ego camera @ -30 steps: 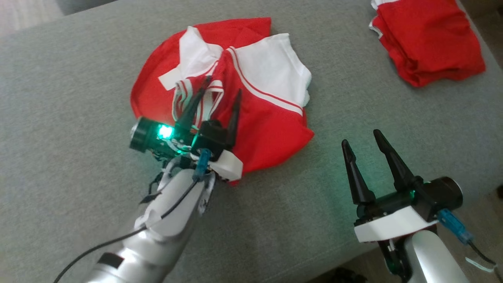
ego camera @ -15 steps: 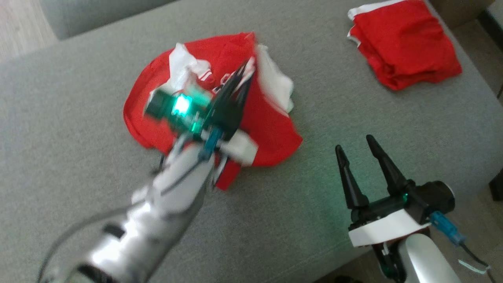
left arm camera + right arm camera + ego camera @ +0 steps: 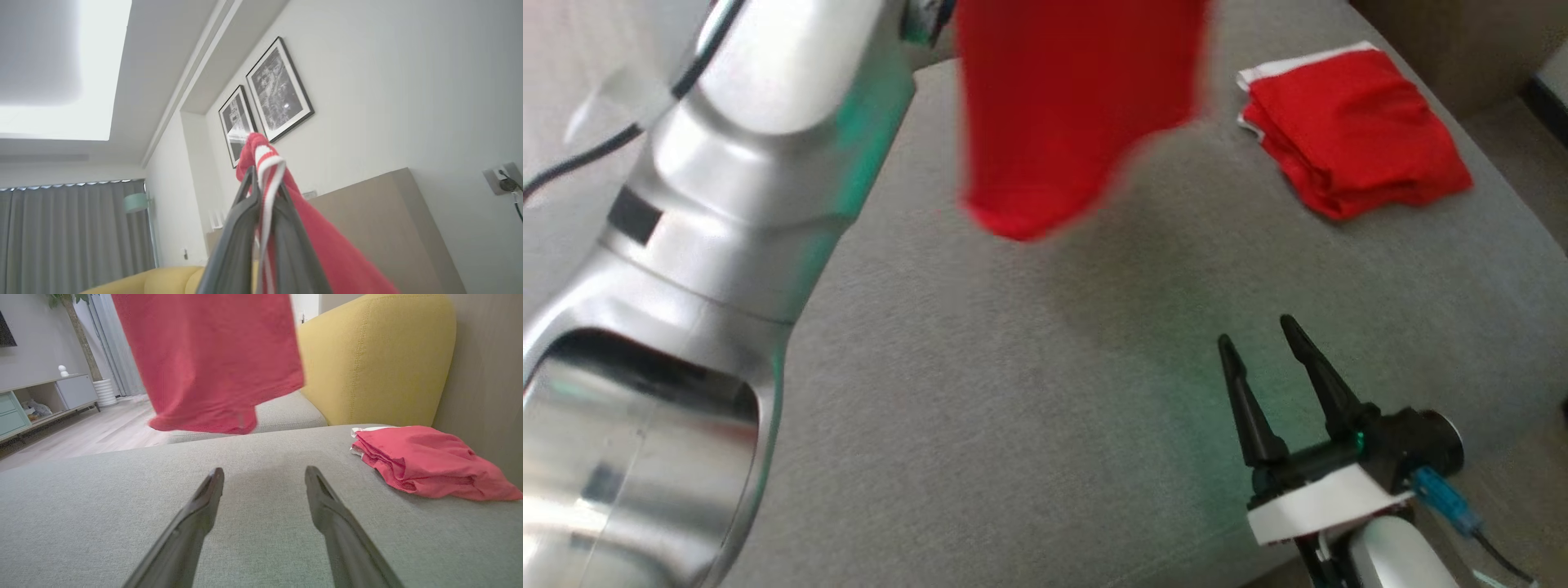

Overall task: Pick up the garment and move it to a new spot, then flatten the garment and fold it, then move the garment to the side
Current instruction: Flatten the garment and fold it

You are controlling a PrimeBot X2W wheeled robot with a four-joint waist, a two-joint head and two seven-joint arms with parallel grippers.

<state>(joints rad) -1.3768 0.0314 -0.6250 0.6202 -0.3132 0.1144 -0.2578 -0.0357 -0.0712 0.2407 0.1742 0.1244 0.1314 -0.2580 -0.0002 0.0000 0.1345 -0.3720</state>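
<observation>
Left gripper (image 3: 263, 171): jaws pinched on the garment (image 3: 1078, 114) at its striped trim, so the cloth hangs clear above the grey sofa seat (image 3: 1013, 425), probably for moving. Right gripper (image 3: 1255, 330): jaws wide, empty, low. Folded red pile (image 3: 1356, 131) lies well apart.

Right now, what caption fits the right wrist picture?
Open right fingers over the grey sofa; a red garment dangles above it.

The garment (image 3: 1078, 122) is matt red cloth, the sofa cushion (image 3: 1013, 392) rough grey weave, the arm (image 3: 727, 163) glossy silver.
</observation>
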